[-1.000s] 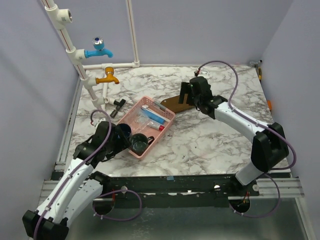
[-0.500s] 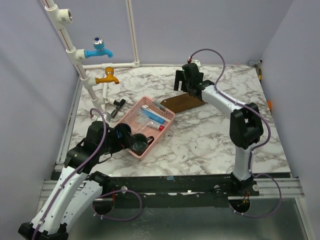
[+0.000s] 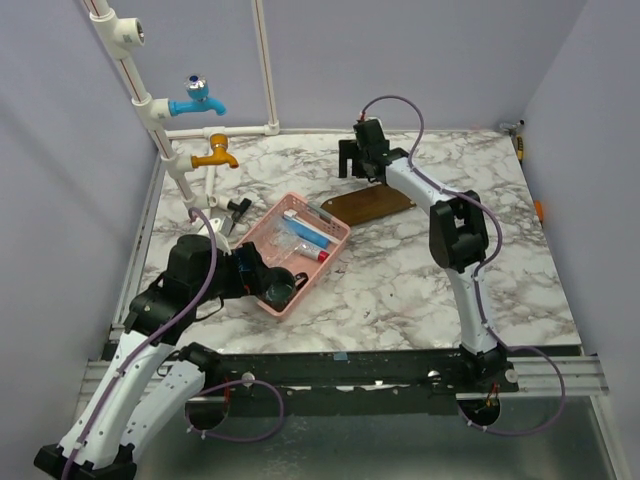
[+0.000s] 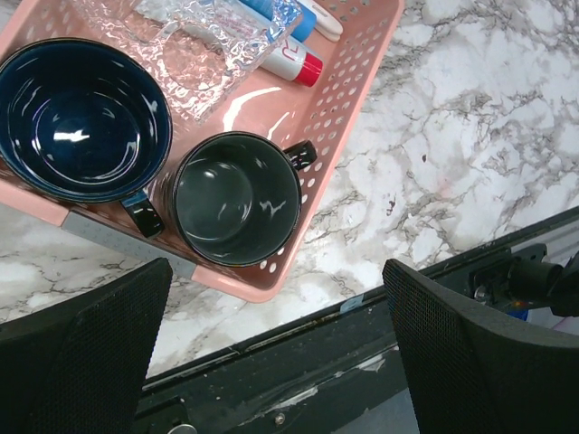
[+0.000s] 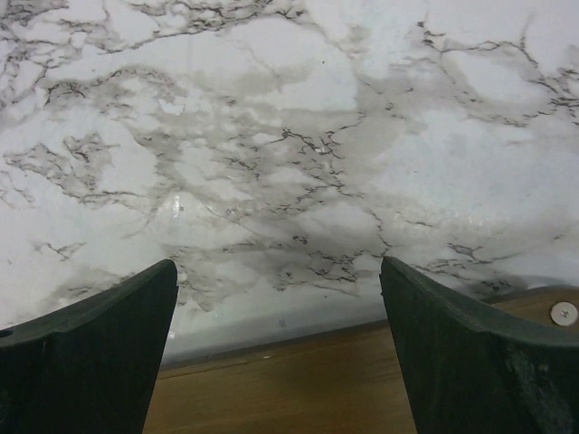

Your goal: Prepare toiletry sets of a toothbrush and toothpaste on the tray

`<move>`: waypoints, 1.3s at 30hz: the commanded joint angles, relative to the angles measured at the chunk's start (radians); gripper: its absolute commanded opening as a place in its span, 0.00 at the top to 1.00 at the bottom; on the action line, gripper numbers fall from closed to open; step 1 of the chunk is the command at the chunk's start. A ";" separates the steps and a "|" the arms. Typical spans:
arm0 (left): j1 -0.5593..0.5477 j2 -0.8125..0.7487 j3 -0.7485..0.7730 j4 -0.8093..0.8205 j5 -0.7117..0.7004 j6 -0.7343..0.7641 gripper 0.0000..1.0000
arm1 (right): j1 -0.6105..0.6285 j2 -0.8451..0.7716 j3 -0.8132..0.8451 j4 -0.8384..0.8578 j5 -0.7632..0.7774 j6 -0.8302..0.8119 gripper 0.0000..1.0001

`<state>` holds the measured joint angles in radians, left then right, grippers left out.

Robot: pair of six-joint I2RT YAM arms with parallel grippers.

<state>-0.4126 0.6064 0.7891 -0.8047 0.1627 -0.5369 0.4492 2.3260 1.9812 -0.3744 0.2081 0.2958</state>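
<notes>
The toothpaste point(image 4: 291, 61), a blue-and-white tube with a red cap, lies in the pink basket point(image 4: 357, 86) beside a white toothbrush point(image 4: 322, 20). In the top view the toothpaste point(image 3: 312, 241) lies mid-basket. The tray point(image 3: 372, 205), a dark brown rectangular board, lies bare behind the basket point(image 3: 335, 248). My left gripper point(image 3: 262, 277) hangs open over the basket's near corner, and the left wrist view shows nothing between its fingers point(image 4: 90, 344). My right gripper point(image 3: 349, 162) stands open above the marble just past the tray's far edge point(image 5: 317, 389), holding nothing.
A dark blue bowl point(image 4: 81, 117), a black mug point(image 4: 233, 199) and a crinkled clear packet point(image 4: 194, 45) share the basket. A white pipe frame with a blue tap point(image 3: 197, 100) and a yellow tap point(image 3: 216, 155) stands at the back left. The table's black front rail point(image 4: 298, 362) runs below my left gripper.
My right arm has swung back and left, from over the tray to its far edge, with its elbow lowered. My left gripper has opened wider near the basket's corner.
</notes>
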 commanded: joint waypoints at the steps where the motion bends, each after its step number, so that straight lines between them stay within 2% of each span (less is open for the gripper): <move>1: -0.003 0.014 0.021 0.022 0.047 0.031 0.01 | -0.001 0.056 0.055 -0.059 -0.111 -0.082 0.04; 9: -0.003 0.022 0.017 0.030 0.055 0.035 0.01 | -0.001 0.058 0.024 -0.085 -0.200 -0.198 0.03; 14: -0.003 0.021 0.018 0.030 0.061 0.036 0.01 | -0.001 0.019 -0.037 -0.079 -0.200 -0.228 0.03; 21: -0.004 -0.017 0.006 0.018 0.066 0.025 0.01 | -0.001 -0.030 -0.114 -0.079 -0.186 -0.227 0.03; 39: -0.003 -0.067 0.015 -0.001 0.082 0.015 0.01 | -0.001 -0.290 -0.473 0.004 -0.132 -0.140 0.03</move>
<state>-0.4137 0.5518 0.7891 -0.8040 0.2188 -0.5186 0.4458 2.1071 1.5711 -0.3813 0.0536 0.1173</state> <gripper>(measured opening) 0.987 0.969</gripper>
